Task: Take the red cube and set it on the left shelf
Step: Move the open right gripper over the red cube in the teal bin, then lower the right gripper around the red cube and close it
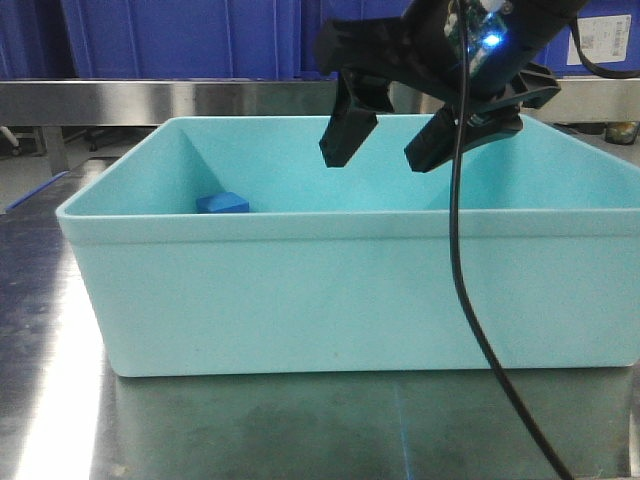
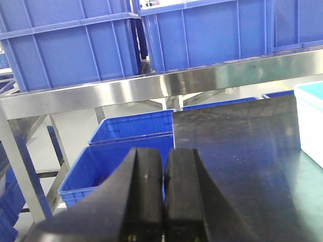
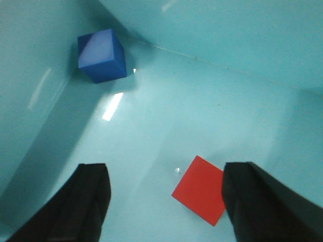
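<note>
red cube [image 3: 200, 189] | lies flat, corners diagonal | right gripper [image 3: 165, 170] spread above

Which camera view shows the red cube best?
The right wrist view: the red cube lies in plain sight on the bin floor, below the open right gripper. In the front view the bin wall hides it; the left wrist view misses it.
</note>
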`<state>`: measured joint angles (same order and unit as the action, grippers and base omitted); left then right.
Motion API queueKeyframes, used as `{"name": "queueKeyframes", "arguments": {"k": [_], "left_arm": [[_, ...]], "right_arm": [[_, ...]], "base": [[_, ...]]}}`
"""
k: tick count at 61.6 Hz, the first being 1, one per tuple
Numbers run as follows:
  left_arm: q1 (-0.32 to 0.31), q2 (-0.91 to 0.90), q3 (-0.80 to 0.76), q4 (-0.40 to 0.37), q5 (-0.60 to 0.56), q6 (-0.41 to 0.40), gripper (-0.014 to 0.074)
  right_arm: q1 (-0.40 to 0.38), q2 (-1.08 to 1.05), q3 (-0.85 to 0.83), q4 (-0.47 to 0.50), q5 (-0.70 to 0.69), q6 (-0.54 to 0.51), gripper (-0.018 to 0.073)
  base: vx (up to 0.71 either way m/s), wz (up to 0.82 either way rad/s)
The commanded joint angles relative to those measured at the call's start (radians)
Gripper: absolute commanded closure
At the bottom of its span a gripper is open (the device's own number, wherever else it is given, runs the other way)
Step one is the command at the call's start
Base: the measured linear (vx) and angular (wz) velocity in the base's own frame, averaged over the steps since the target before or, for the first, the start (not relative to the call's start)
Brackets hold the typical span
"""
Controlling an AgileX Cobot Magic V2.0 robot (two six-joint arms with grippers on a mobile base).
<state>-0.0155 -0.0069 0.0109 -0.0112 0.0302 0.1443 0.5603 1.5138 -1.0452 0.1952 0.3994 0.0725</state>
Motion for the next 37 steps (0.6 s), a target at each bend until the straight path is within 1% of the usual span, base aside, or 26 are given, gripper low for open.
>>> {"name": "queueKeyframes", "arguments": {"k": [1,17,37], "left_arm": [[-0.005,0.007,0.022,-0.005,-0.091,0.001,0.0491],[-0.005,0.007,0.022,-0.005,-0.091,0.001,0.0491],[-0.005,0.007,0.022,-0.005,-0.091,0.001,0.0491]], "right_arm": [[-0.001,-0.035,-0.038,-0.005,-0.018,-0.003,-0.0015],[-0.001,-0.032,-0.038,-0.005,0.010,-0.003,-0.0015],[-0.004,0.026,-0.038,-0.006,0.040,-0.003,-0.0015]], "base": [[0.00,0.00],[0.00,0.00],[0.00,0.00]]}}
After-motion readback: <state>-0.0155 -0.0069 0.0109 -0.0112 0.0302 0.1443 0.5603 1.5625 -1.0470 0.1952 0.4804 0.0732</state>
